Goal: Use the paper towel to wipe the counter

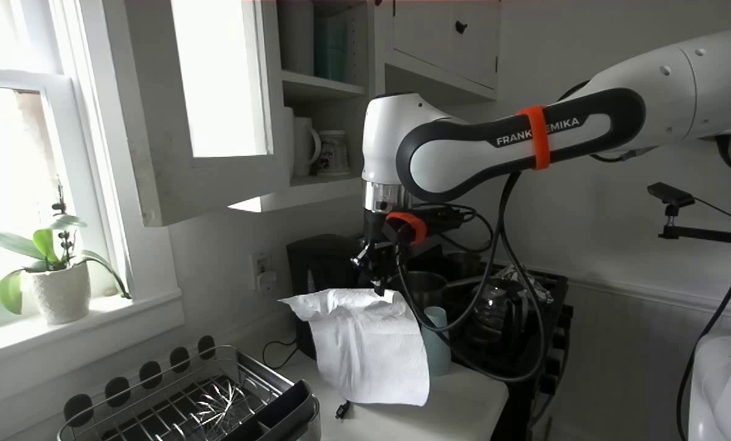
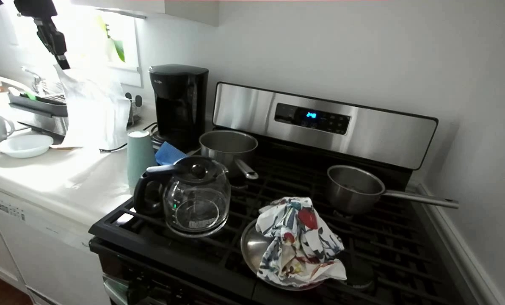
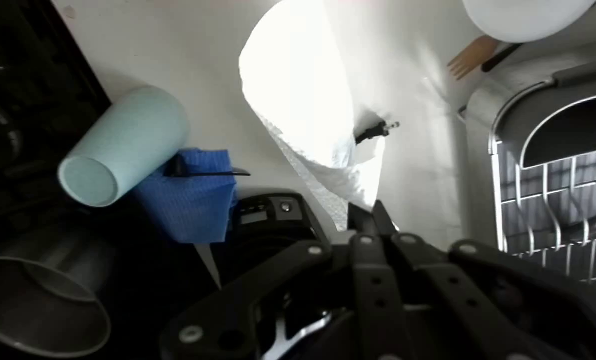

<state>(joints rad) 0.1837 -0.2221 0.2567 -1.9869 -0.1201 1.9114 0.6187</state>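
Pincer (image 3: 370,216): pressed together and pinching the top of the paper towel (image 1: 371,361), a neat little bite!
Paper towel: draping down over the desk (image 1: 457,416), rumpled along the top, smoother below; does the lower edge touch? Can't tell from here.
Pale blue cup (image 3: 123,145): closed end up, right at the desk's stove side, a blue ribbed sheet (image 3: 188,200) just beside it.
Dish rack (image 3: 480,175): opposite the cup, towel between them in the wrist view.
Glass carafe (image 2: 197,199): sitting on the stove (image 2: 387,245).
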